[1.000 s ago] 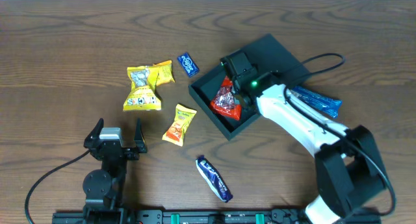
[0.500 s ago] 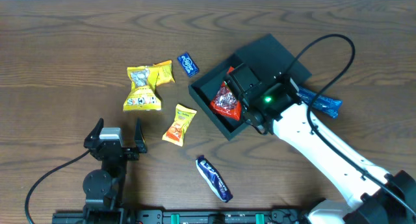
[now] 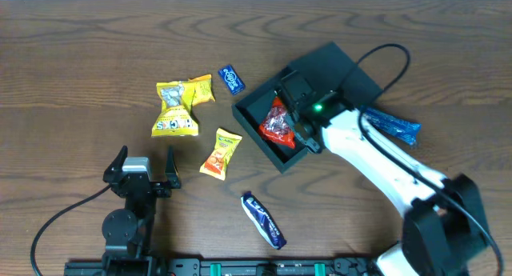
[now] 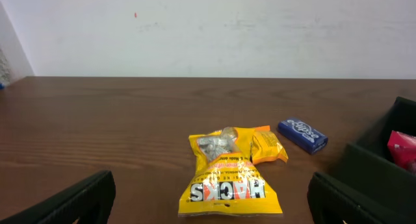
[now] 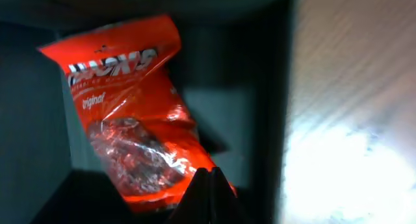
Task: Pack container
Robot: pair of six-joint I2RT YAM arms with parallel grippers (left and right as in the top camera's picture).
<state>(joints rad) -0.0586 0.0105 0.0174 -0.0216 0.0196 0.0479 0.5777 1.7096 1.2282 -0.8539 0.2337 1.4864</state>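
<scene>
We find the container (image 3: 334,68) at about 2 o'clock from the middle of the table (image 3: 80,52). It is set cornerwise, with its lid lying open toward 1 o'clock. A red packet (image 3: 278,126) lies in the open tray. The right gripper (image 5: 209,185) hangs over that tray. In its wrist view the fingers (image 5: 201,193) are pressed tight together into one point at the packet's lower edge. We cannot tell whether they pinch the wrapper or only meet it.

The left gripper (image 3: 146,153) sits at 8 o'clock, near the table's front edge. Its jaws are spread wide, and it is well apart from every packet.

At 10 o'clock from the middle lies a large yellow packet (image 3: 176,110). A smaller yellow packet (image 3: 202,89) touches its 1 o'clock corner, and a small blue packet (image 3: 231,78) lies just beyond that one. An orange packet (image 3: 221,153) lies at 5 o'clock from the large yellow one. A dark blue bar (image 3: 264,219) rests at 6 o'clock from the table's middle. At the container's 4 o'clock we see a light blue wrapper (image 3: 398,126), partly under the right arm.
</scene>
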